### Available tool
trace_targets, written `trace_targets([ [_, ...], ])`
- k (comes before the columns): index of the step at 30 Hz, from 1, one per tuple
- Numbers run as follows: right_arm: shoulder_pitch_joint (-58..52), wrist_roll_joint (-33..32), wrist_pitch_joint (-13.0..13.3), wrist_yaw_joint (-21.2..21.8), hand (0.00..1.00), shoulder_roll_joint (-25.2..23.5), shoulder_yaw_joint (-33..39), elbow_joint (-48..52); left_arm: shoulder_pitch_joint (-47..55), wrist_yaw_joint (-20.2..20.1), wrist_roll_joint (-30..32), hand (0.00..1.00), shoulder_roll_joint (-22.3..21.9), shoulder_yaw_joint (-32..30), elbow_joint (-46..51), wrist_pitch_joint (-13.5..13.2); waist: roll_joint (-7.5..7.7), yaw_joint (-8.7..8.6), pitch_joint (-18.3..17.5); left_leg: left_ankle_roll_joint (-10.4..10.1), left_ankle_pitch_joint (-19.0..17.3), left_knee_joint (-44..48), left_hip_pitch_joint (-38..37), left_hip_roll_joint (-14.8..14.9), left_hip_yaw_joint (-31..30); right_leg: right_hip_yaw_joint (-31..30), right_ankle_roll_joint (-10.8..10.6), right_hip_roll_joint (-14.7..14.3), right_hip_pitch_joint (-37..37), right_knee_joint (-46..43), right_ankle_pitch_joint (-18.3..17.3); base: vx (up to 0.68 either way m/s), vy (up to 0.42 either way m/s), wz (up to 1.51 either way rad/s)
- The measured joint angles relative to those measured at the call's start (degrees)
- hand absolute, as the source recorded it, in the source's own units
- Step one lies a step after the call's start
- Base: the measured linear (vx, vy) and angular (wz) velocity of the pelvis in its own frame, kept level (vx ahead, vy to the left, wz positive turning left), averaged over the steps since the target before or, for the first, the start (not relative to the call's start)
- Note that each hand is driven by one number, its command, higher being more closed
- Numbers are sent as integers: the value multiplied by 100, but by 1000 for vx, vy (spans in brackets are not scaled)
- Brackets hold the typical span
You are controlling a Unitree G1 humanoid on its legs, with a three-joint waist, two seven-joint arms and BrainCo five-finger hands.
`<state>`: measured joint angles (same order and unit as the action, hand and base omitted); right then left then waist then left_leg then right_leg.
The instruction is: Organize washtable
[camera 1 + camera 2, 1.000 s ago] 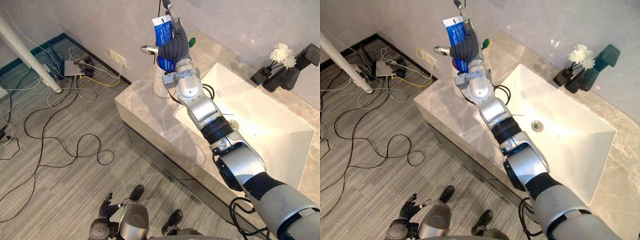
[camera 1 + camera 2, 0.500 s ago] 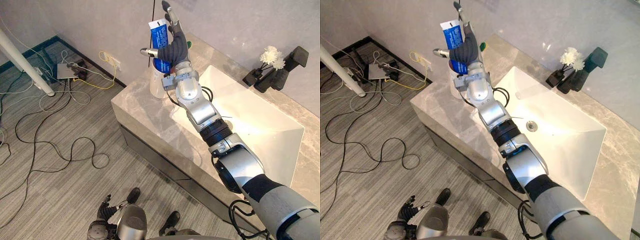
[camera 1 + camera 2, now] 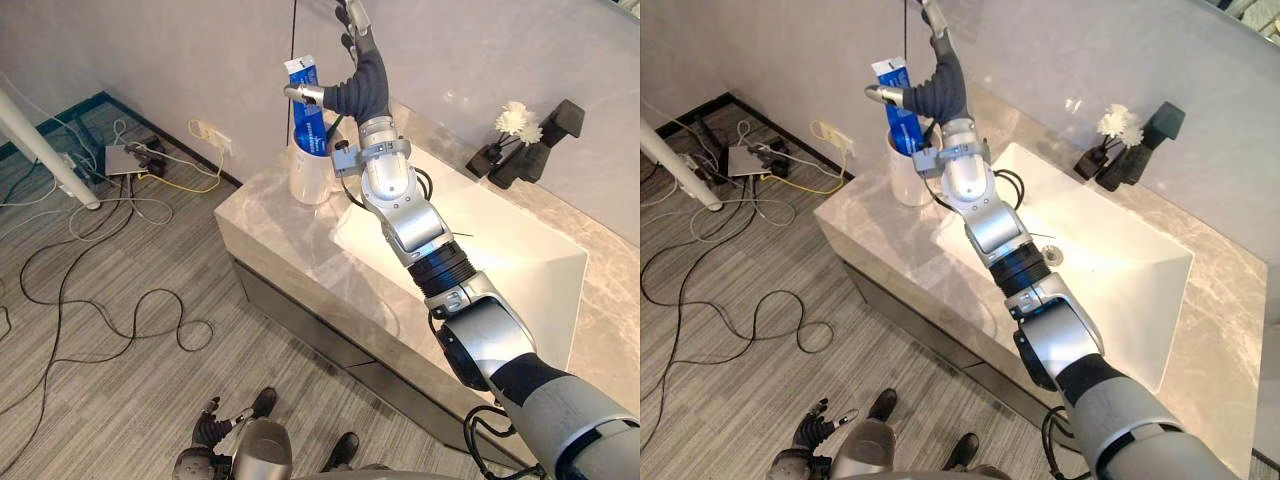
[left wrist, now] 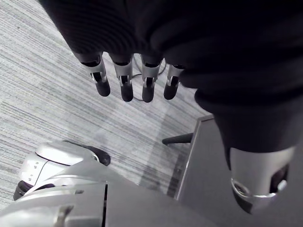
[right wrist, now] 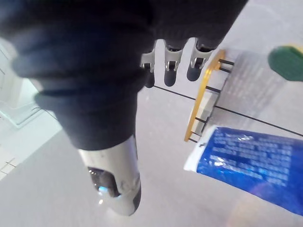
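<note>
Your right hand [image 3: 358,85] is up above the far left corner of the bench [image 3: 290,250], back toward the camera. Its fingers [image 5: 171,66] are stretched out straight and the thumb [image 5: 113,189] is held well apart from them, so the hand is spread wide and grips nothing.

The blue toothpaste tube [image 3: 312,125] stands tilted in the white cup [image 3: 310,178] just below and beside that hand. Its lower part is inside the cup and its flat end sticks up past the rim. From the head cameras your thumb seems to cross the upper part of the tube. Your right wrist view shows a gap between the two, with the tube lying past the thumb and not touching it. A green thing [image 5: 289,61] sits beyond the tube there, and you cannot tell what it is.

The cup stands on the bench corner near the wall, left of the white sink [image 3: 530,270]. At the back of the bench, behind the sink, are a small dark vase of white flowers [image 3: 512,125] and a dark tap [image 3: 556,128] just beside it.

Your left hand [image 4: 124,80] hangs low by your side over the grey striped floor [image 3: 100,380], its fingers relaxed and holding nothing. Loose cables [image 3: 120,310] trail across that floor, well apart from the bench.
</note>
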<state>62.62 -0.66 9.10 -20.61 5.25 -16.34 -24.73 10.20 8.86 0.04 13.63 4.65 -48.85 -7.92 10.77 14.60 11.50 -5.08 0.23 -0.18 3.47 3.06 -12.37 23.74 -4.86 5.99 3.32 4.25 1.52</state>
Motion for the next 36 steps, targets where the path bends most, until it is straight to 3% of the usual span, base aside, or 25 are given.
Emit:
trace_targets([
  [5, -260, -2, 93, 129, 0, 342, -60, 968, 10, -3, 3, 0, -5, 0, -117, 17, -13, -137, -106, 1, 0, -17, -4, 0, 26, -23, 8, 5, -12, 9, 8, -2, 4, -3],
  [8, -468, 12, 225, 228, 0, 847, -245, 1734, 54, -7, 24, 0, -15, -3, -149, 20, -32, -209, -244, 2, 1, -65, -45, 3, 77, -61, 7, 8, -15, 18, 8, 22, 7, -7],
  [12, -827, 24, 545, 403, 0, 1529, -260, 2779, 190, -31, 39, 0, -17, -24, -196, 19, -84, -455, -378, 3, 2, -132, -140, 14, 208, -185, 0, 16, -20, 18, 12, 15, 12, -17],
  [14, -1039, 32, 733, 467, 0, 2115, -163, 3289, 231, -124, 53, 0, -24, -28, -254, 16, -129, -619, -438, 3, 2, -181, -201, 41, 281, -258, -3, 14, -21, 17, 15, 0, 4, -17],
  [15, -1109, 35, 797, 468, 0, 2263, -94, 3416, 237, -132, 60, 0, -29, -32, -257, 15, -140, -626, -450, 3, 1, -196, -226, 67, 313, -295, -3, 9, -22, 17, 15, 3, -4, -23],
  [19, -1609, 159, 1104, 459, 0, 3033, 841, 4083, 230, -167, 95, 0, -62, -69, -382, -5, -193, -779, -568, 5, 0, -298, -329, 92, 488, -458, 2, -21, -66, 16, 20, 15, 3, -21],
  [21, -2050, 250, 1276, 402, 0, 3271, 1933, 4451, 227, -247, 222, 0, -64, -116, -432, -11, -215, -935, -609, 7, -1, -346, -372, 98, 552, -518, 2, -25, -75, 17, 20, 14, 9, -19],
  [25, -2986, 252, 1480, 164, 0, 3288, 3747, 4639, 217, -270, 286, 0, -117, -186, -552, -16, -284, -1111, -737, 30, -17, -395, -418, 97, 740, -703, -17, -15, -154, 16, 34, 21, 20, -23],
  [27, -3757, 224, 1486, -4, 0, 3205, 4820, 4551, 221, -277, 286, 0, -169, -250, -601, -20, -357, -1305, -805, 42, -25, -404, -432, 97, 803, -757, -25, -1, -172, 17, 39, 14, 13, -13],
  [30, -4679, -75, 1459, -82, 0, 2836, 5677, 4230, 207, -369, 286, 0, -199, -258, -656, -18, -445, -1469, -921, 49, -31, -440, -439, 99, 945, -911, -30, -15, -269, 13, 65, -7, 14, -23],
  [32, -5114, -207, 1404, -84, 0, 2564, 5906, 4008, 210, -396, 286, 0, -221, -301, -683, -17, -487, -1575, -957, 50, -31, -462, -466, 106, 992, -956, -27, -24, -280, 14, 68, -18, 4, -20],
  [36, -6278, -142, 1009, -74, 0, 1759, 6117, 3575, 207, -521, 286, 0, -235, -313, -757, -9, -543, -1720, -1042, 87, -66, -491, -547, 123, 1147, -1098, -31, -56, -302, 95, 68, -28, -3, -21],
])
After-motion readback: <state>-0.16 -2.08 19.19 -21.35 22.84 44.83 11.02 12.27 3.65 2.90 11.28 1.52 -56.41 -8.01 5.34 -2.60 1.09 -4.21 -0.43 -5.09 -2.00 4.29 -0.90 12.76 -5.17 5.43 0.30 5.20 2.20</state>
